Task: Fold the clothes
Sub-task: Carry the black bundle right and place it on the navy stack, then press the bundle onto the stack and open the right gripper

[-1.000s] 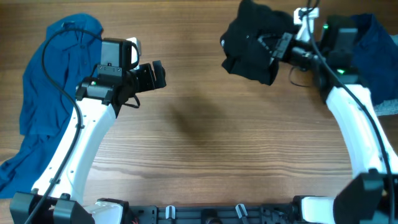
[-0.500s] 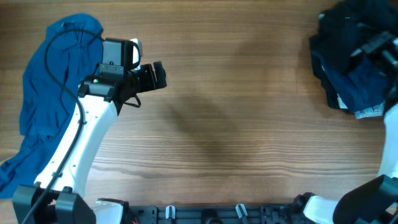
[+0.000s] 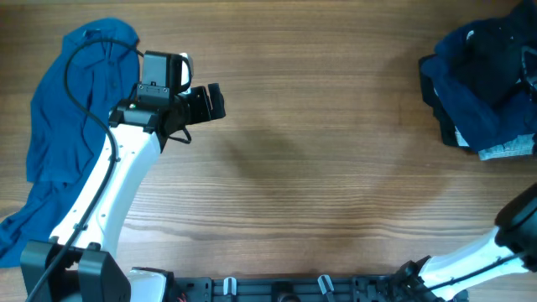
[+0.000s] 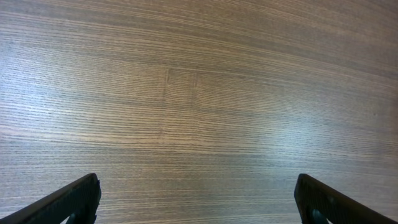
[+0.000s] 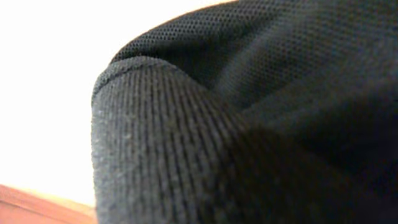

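A bright blue collared shirt (image 3: 63,126) lies crumpled along the table's left edge. A heap of navy pieces (image 3: 478,96) with black cloth (image 3: 508,50) on top sits at the far right. My left gripper (image 3: 214,102) is open and empty over bare wood, right of the blue shirt; its wrist view (image 4: 199,196) shows only the table between its fingers. My right gripper is not seen overhead. Its wrist view is filled by black ribbed and mesh fabric (image 5: 249,124) that hides the fingers.
A light grey-blue garment sticks out at the heap's lower edge. A part of my right arm (image 3: 503,243) crosses the bottom right corner. The wooden table (image 3: 319,168) lies between the two lots of clothes.
My right arm swung from the table's upper middle to the far right with the black top, which now lies on the navy heap. My left arm has barely moved.
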Available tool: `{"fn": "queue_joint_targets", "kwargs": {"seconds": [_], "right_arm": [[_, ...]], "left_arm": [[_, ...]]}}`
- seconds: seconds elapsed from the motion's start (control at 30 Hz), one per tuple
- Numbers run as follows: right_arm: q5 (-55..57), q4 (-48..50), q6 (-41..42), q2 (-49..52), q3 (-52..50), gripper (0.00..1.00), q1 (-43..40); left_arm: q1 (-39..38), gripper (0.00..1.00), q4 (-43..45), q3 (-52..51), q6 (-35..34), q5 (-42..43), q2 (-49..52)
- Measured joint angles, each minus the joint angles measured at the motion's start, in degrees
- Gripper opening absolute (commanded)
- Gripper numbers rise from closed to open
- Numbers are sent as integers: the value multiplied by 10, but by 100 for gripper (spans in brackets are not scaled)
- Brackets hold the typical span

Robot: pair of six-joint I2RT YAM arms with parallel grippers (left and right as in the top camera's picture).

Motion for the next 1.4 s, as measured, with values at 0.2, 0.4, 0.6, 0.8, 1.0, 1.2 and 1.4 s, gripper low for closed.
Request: {"fn": "queue_joint_targets", "kwargs": {"seconds": [0.2,0.4,0.6,0.8,1.0,1.2,1.4], "right_arm": [[15,72,113,11,-1,4,-4],[33,45,132,36,-1,4,-10],[55,-79,71,64,0,77,-29],[70,-173,-10,64,3,100,-63],[68,-210,-46,60,3,99,-97],[68,-256,-63,6,3,96,-112],[52,-311,-64,-77,3,87,-112]], "left_arm": [[0,100,2,0,0,0,0],[0,100,5,0,0,0,1],[0,100,4,0,0,0,1],[0,100,4,0,0,0,1],[0,100,11,0,0,0,1],[0,100,13,0,0,0,1],[0,100,12,0,0,0,1]]}}
